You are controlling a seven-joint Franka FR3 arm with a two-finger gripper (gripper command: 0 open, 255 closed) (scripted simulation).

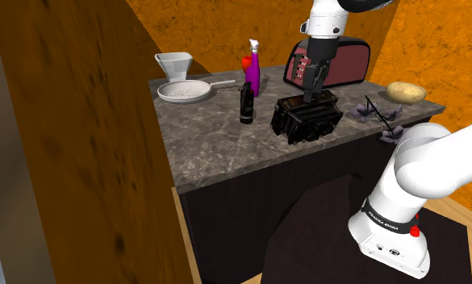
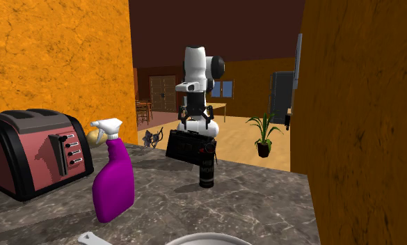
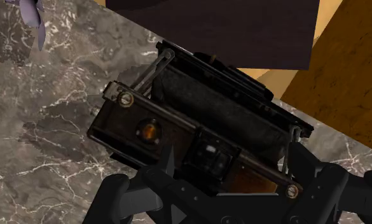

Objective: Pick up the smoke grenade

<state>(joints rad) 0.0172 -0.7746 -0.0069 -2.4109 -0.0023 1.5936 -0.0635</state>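
Grey marble worktop [image 1: 218, 149], wide. Red toaster [image 1: 348, 61] at back. Black boxy apparatus [image 1: 307, 119] mid-worktop; hand [image 1: 311, 97] right over it, fingers spread to either side, contact unclear. Purple spray bottle [image 1: 253, 73]. Smoke grenade [image 1: 246, 103]: black cylinder, upright, just before the bottle, well apart from hand.
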